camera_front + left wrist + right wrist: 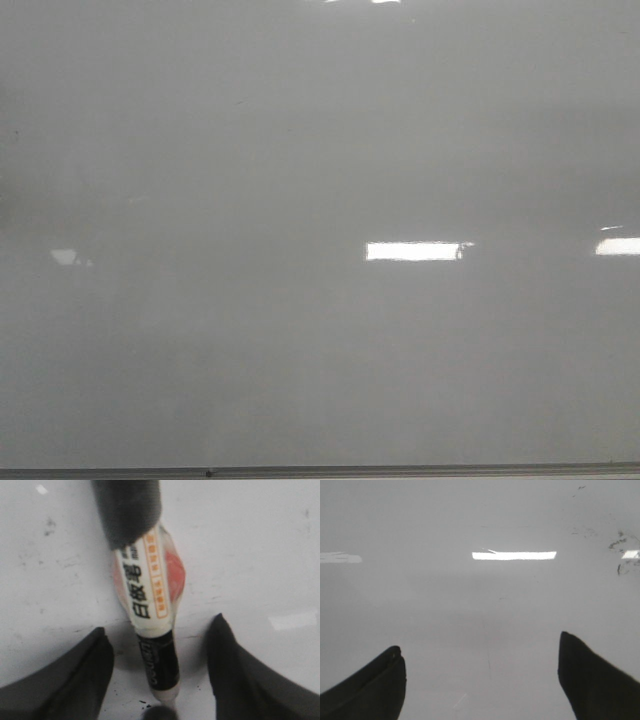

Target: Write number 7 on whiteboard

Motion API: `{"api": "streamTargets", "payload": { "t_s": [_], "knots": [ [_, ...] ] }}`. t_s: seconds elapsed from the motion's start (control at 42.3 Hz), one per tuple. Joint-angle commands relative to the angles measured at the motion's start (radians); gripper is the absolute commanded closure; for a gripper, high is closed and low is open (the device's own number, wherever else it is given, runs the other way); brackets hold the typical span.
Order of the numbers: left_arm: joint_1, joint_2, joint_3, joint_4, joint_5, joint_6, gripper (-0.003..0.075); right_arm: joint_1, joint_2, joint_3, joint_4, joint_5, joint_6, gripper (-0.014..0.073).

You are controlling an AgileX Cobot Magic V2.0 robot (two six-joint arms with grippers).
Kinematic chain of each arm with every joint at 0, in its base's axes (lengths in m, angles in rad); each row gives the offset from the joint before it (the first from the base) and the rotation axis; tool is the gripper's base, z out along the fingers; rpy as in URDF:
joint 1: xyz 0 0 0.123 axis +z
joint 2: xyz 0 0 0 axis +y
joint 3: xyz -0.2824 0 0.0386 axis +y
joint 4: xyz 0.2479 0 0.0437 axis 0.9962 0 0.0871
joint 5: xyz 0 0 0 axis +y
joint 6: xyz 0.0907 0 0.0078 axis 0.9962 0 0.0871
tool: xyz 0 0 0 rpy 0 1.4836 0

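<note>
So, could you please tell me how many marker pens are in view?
1. The marker pen sits within the open left gripper, touching neither side. None shows near the right gripper or in the front view.

Bright rectangular light reflections glare on a glossy pale grey surface.

Marker pen label carries black Chinese characters 白板笔 on white. An orange strip beside them has small characters, too blurred to read. Black barrel print below is also unreadable.
</note>
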Motion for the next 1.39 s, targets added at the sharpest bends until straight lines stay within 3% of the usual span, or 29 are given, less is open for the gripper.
{"api": "streamTargets", "payload": {
  "t_s": [0.0,0.213,0.425,0.567,0.732,0.85,0.921,1.134,1.37],
  "knots": [
    [-0.001,-0.016,-0.03,-0.002,-0.109,-0.001,0.0478,-0.001,0.015,-0.038,0.007,-0.082,-0.005,-0.0041],
    [-0.001,-0.02,-0.03,-0.002,-0.103,-0.001,0.0689,-0.001,0.015,-0.038,0.007,-0.082,-0.005,-0.0041],
    [-0.005,-0.095,-0.03,-0.063,0.004,-0.023,0.0734,-0.001,0.015,-0.038,0.007,-0.082,-0.005,-0.0041],
    [-0.036,-0.192,-0.064,-0.263,0.287,-0.037,0.0734,-0.001,0.015,-0.038,0.007,-0.082,-0.005,-0.0041],
    [-0.112,-0.219,-0.197,-0.283,0.714,0.018,0.0734,-0.001,0.015,-0.038,0.007,-0.056,-0.005,-0.0041],
    [-0.211,-0.219,-0.304,-0.286,0.929,0.111,0.0734,0.009,0.02,-0.041,0.013,-0.003,-0.005,-0.0041],
    [-0.295,-0.219,-0.352,-0.295,0.983,0.213,0.0734,0.028,0.036,-0.053,0.019,0.039,-0.005,-0.0041],
    [-0.584,-0.239,-0.387,-0.295,0.942,0.525,0.0733,0.151,0.116,-0.113,0.036,0.144,-0.083,-0.0041],
    [-0.876,-0.25,-0.387,-0.283,0.883,0.702,0.0733,0.425,0.248,-0.241,0.262,0.352,-0.43,-0.0041]
  ]
}}
